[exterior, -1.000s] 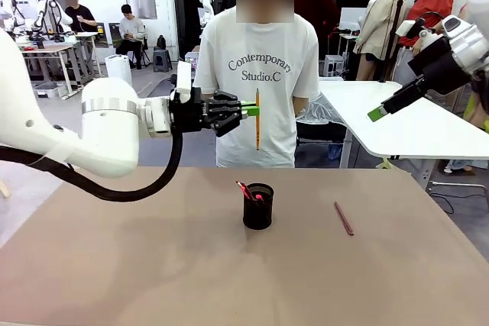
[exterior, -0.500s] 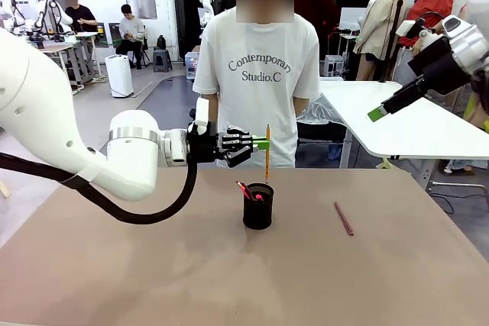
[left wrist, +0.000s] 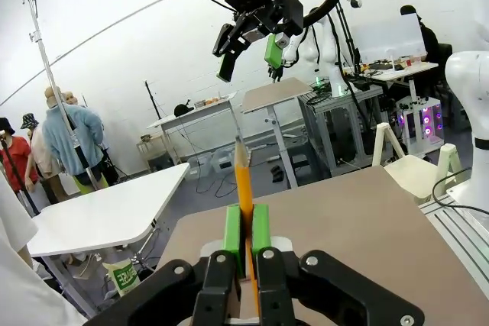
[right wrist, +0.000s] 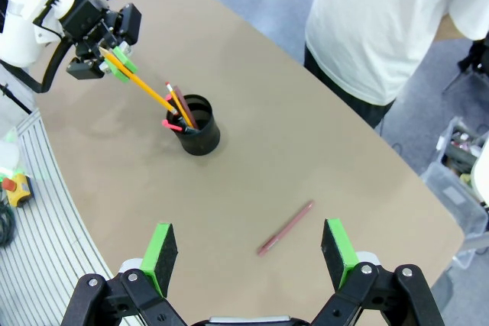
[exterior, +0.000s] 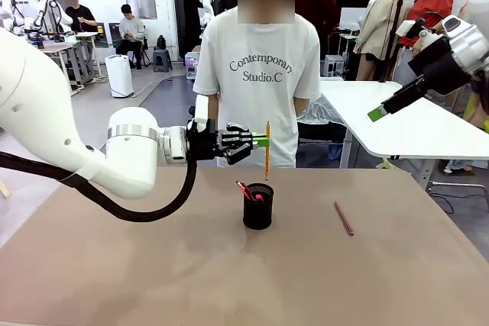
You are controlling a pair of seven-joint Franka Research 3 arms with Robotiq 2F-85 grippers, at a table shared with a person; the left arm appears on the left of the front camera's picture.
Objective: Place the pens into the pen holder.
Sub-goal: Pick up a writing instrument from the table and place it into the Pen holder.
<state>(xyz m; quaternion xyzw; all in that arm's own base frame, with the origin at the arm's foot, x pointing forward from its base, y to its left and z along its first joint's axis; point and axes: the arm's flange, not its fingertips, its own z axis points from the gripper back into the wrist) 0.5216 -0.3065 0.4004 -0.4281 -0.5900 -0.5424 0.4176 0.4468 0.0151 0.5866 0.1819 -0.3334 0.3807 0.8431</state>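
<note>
Left gripper (exterior: 262,141) (left wrist: 246,230): jaws clamped on pencil (exterior: 267,150) (left wrist: 244,181), held upright across the pads. Pencil's lower end sits just above the holder (exterior: 258,205) (right wrist: 198,133), directly below the fingertips. Red pen (exterior: 244,190) leans inside the holder. Brown pen (exterior: 344,218) (right wrist: 286,228) lies flat on the table (exterior: 153,265), to the right of the holder, well apart. Right gripper (exterior: 376,114) (right wrist: 249,246): jaws wide, empty, high over the table; brown pen below it.

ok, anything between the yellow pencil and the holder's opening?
Nothing visible. The left end effector holds the yellow pencil upright just above the pen holder; the pen already inside leans left, leaving room.
</note>
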